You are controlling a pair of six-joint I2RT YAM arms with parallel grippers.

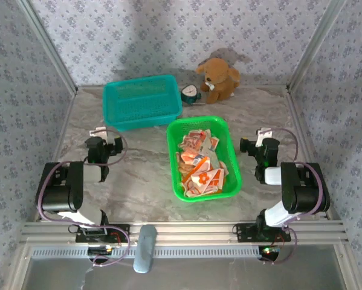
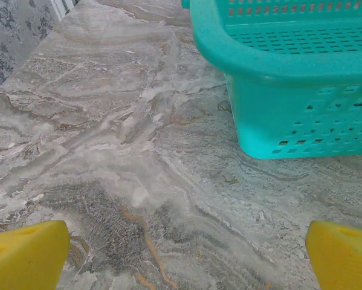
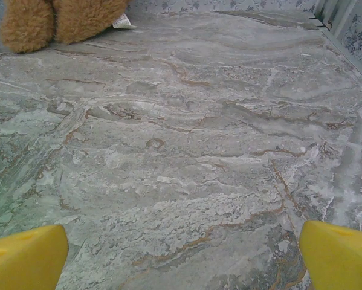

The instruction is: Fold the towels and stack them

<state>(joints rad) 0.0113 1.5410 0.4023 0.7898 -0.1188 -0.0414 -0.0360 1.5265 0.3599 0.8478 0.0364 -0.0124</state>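
Note:
The towels (image 1: 199, 164), orange and cream printed cloths, lie crumpled in a heap inside the green basket (image 1: 172, 158) at the table's middle. My left gripper (image 1: 103, 140) rests low at the left of that basket, open, its yellow fingertips (image 2: 25, 258) wide apart over bare marble with nothing between them. My right gripper (image 1: 260, 142) sits to the right of the basket, also open, yellow fingertips (image 3: 339, 260) spread over bare tabletop. Neither gripper touches a towel.
A teal basket (image 1: 142, 101) stands at the back left, its corner (image 2: 301, 84) close ahead of my left gripper. A brown plush toy (image 1: 219, 78) and a small teal clock (image 1: 190, 93) sit at the back. Patterned walls enclose the marble table (image 1: 138, 181).

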